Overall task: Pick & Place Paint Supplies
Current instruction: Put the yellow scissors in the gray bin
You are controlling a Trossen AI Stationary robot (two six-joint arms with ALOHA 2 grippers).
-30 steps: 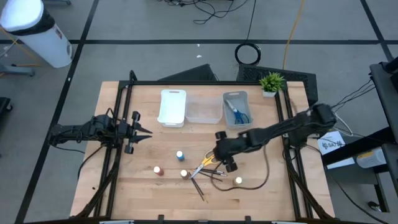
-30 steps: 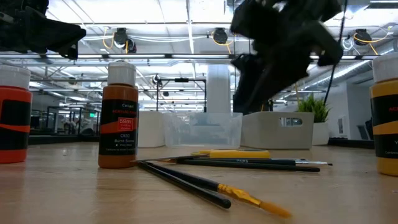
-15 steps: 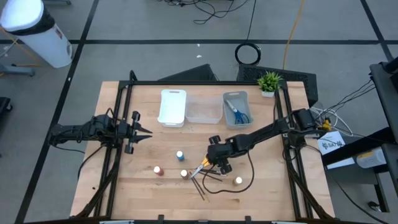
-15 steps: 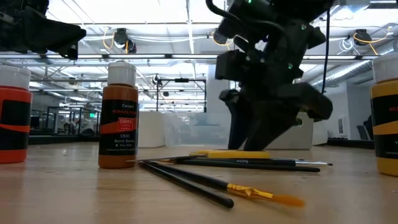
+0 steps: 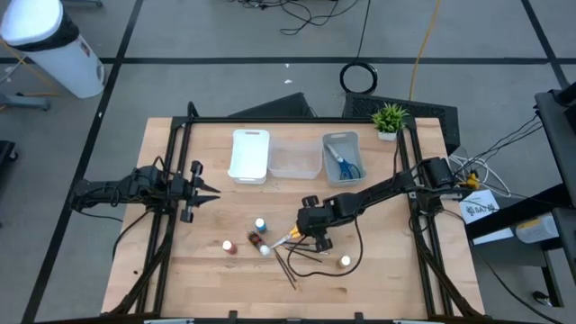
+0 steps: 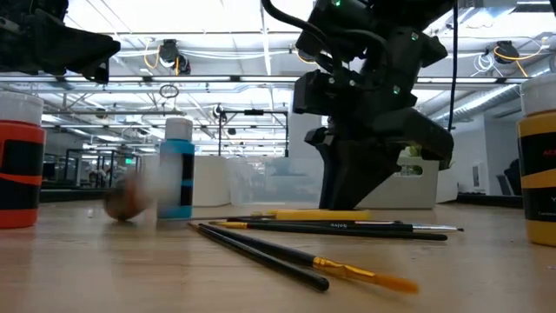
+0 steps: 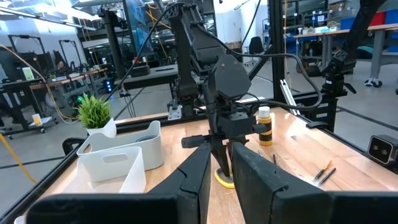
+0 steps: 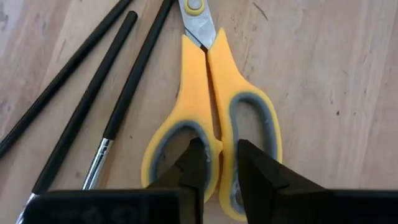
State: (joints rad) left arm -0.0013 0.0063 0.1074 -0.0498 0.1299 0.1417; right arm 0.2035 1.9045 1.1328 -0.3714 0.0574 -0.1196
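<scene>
The right gripper [image 5: 304,232] is down on the wooden table [image 5: 207,270], its two dark fingers [image 8: 194,163] drawn nearly together over the inner handle bars of the yellow-handled scissors with grey-lined loops [image 8: 208,118]. One finger sits in each loop, but whether they actually pinch the plastic is hard to tell from the wrist view. The scissors lie flat a little toward the near edge from the table's middle, blades closed.

Crowding them, several thin black-handled brushes [image 5: 290,263] lie fanned just beside and partly under the blades, running toward the near edge; in the low view one brush with an orange tip [image 6: 365,276] lies closest to the camera. A blue paint bottle [image 5: 260,223] stands upright just beside the gripper, on its left-edge side. A reddish-brown bottle [image 5: 256,240] lies tipped over next to it, blurred in the low view. Another small bottle [image 5: 229,246] stands farther toward the left edge, and a pale-capped orange one [image 5: 344,261] nearer the right, close to the arm's looping cable.

Along the far edge stand a white tray [image 5: 249,155], a clear tray [image 5: 294,157] and a grey tray [image 5: 342,157] holding blue-handled scissors [image 5: 345,165], with bare wood between them and the gripper. A small potted green plant [image 5: 392,119] occupies the far right corner.

The left gripper [image 5: 209,191] hangs near the left edge, fingers close together and empty.
</scene>
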